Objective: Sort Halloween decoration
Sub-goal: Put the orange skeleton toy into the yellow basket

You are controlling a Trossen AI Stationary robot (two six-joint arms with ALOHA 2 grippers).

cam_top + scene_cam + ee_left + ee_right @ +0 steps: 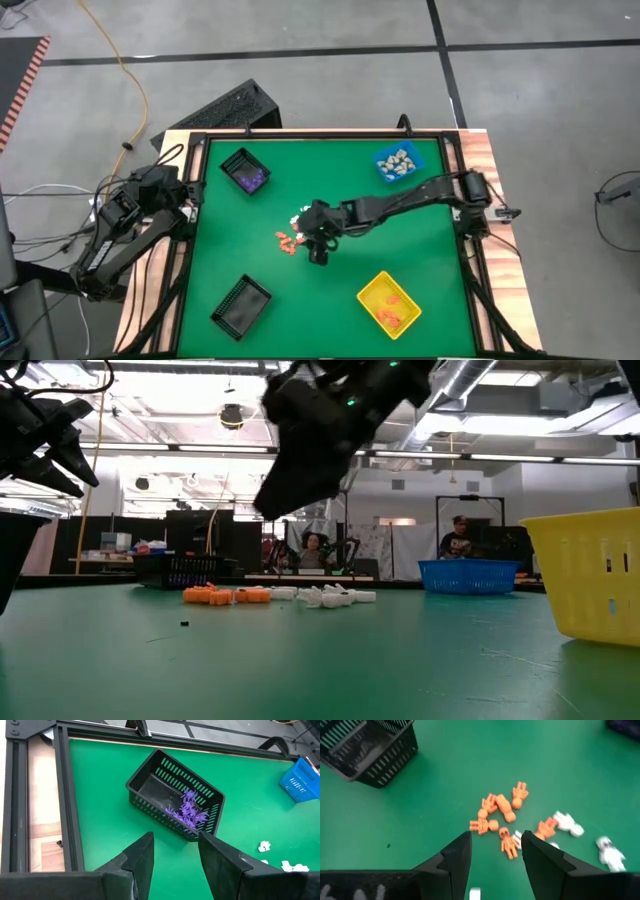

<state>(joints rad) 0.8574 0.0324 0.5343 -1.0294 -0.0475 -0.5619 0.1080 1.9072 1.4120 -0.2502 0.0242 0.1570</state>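
- Green worktop [330, 310], mid-area: loose Halloween decoration [500, 815], orange and white pieces, in a small scatter.
- Right hand [495, 851] hovers just beside the orange ones, fingers apart, empty.
- Left hand [175, 855] waits at the left edge, apart, much farther off.
- Right arm is nearer.

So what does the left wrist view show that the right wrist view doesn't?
Only the left wrist view: a blue bin and the open left gripper. Only the right wrist view: orange figures, an empty-looking black bin, and the open right gripper. Both show white figures on the green table.
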